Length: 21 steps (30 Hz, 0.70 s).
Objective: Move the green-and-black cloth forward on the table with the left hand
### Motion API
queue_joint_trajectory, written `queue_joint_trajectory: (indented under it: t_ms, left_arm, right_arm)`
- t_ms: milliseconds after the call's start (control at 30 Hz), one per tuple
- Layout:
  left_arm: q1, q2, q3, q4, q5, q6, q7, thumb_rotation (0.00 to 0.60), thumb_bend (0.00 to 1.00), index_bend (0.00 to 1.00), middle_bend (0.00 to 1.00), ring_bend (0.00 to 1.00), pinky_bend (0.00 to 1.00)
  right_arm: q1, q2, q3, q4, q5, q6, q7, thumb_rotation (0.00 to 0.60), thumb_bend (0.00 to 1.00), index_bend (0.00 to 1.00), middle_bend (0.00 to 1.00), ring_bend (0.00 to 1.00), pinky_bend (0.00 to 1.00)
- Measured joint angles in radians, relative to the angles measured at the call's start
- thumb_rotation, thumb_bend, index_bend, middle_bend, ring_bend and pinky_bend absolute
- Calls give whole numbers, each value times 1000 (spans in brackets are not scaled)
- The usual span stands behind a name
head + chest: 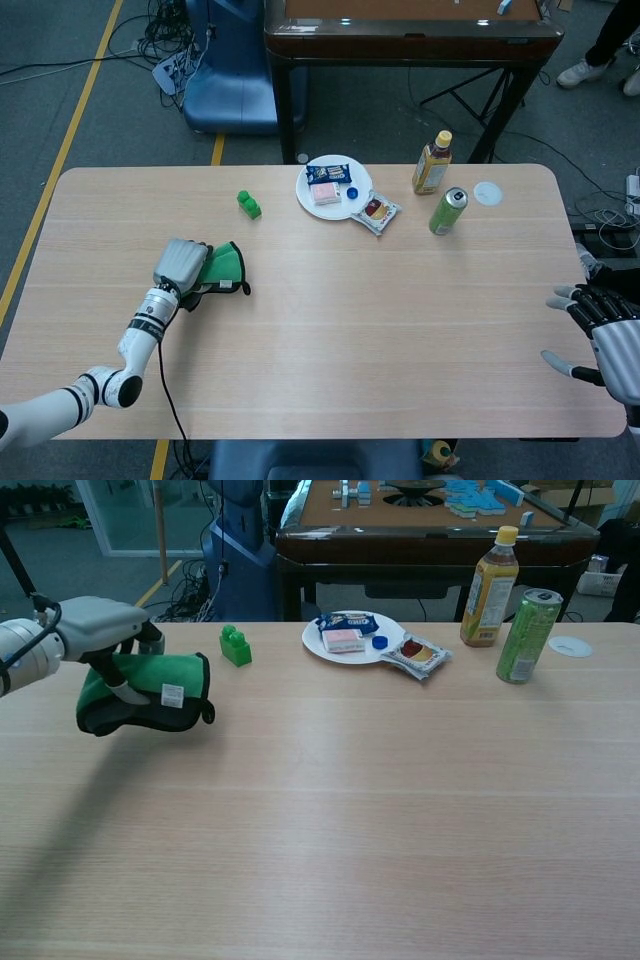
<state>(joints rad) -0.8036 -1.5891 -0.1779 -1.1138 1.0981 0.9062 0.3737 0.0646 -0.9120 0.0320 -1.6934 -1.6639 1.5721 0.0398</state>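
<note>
My left hand (181, 266) (98, 626) grips the green-and-black cloth (224, 270) (150, 693) over the left part of the table. In the chest view the cloth hangs bunched below the hand, lifted clear of the wood, with a white label facing me. It sits short of the green toy brick (248, 205) (236, 645). My right hand (607, 331) is at the table's right edge, fingers spread, holding nothing; the chest view does not show it.
A white plate (313, 201) (322, 644) with snack packets stands at the back centre, with a wrapped snack (417, 653) beside it. A juice bottle (490, 587), a green can (526, 622) and a clear lid (570, 646) stand at the back right.
</note>
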Motion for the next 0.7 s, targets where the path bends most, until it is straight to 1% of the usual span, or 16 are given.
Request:
queue_joint_trajectory:
  t_ms: [100, 133, 167, 200, 233, 267, 300, 333, 367, 400, 467, 533, 700]
  left_arm:
    - [-24, -44, -16, 80, 0, -19, -24, 600, 138, 459, 490, 502, 701]
    - [-34, -60, -22, 108, 0, -28, -34, 600, 138, 435, 467, 490, 699]
    - [-41, -73, -27, 128, 0, -36, -42, 600, 138, 394, 419, 463, 693]
    - [-48, -84, -31, 146, -1, -46, -49, 600, 137, 322, 333, 404, 673]
    - [-57, -98, -35, 166, -3, -60, -55, 600, 138, 265, 277, 357, 650]
    - [-62, -105, -37, 176, -6, -72, -57, 600, 138, 168, 184, 278, 603]
    - [-66, -110, -39, 182, -12, -84, -56, 600, 138, 92, 109, 211, 553]
    - [-70, -116, -42, 188, -23, -97, -50, 600, 138, 30, 46, 142, 495]
    - [-73, -119, -45, 191, -32, -101, -43, 600, 138, 1, 5, 85, 440]
    - [-74, -122, -48, 192, -41, -103, -35, 600, 138, 0, 0, 46, 400]
    - [-75, -124, -57, 189, -54, -99, -27, 600, 138, 0, 0, 6, 344]
    - [-71, -118, -62, 178, -55, -86, -31, 600, 138, 0, 0, 0, 324]
    - [-48, -76, -66, 119, -57, -58, -37, 600, 138, 0, 0, 0, 320]
  right_arm:
    - [-1, 2, 0, -5, 0, 1, -4, 600, 165, 320, 273, 192, 195]
    - [-1, 2, 0, -6, 0, 1, -5, 600, 165, 320, 273, 192, 195]
    - [-2, 3, 0, -8, 0, 2, -7, 600, 165, 321, 273, 192, 195]
    - [-3, 3, -1, -8, 1, 2, -8, 600, 165, 321, 273, 192, 195]
    - [-4, 4, -1, -9, 2, 3, -8, 600, 165, 320, 273, 192, 195]
    - [-5, 4, -1, -9, 3, 3, -9, 600, 165, 320, 273, 192, 195]
    - [-5, 5, -1, -10, 3, 3, -9, 600, 164, 320, 273, 192, 195]
    - [-6, 5, -1, -10, 3, 4, -9, 600, 165, 321, 273, 192, 195]
    - [-7, 5, -2, -10, 3, 6, -9, 600, 165, 321, 273, 192, 195]
    - [-8, 6, -2, -9, 3, 7, -8, 600, 164, 321, 273, 192, 195]
    - [-10, 7, -2, -9, 3, 9, -7, 600, 165, 321, 273, 192, 195]
    - [-11, 8, -2, -8, 3, 11, -5, 600, 165, 320, 273, 192, 195]
    - [-11, 8, 0, -3, 5, 12, 1, 600, 165, 320, 273, 192, 195]
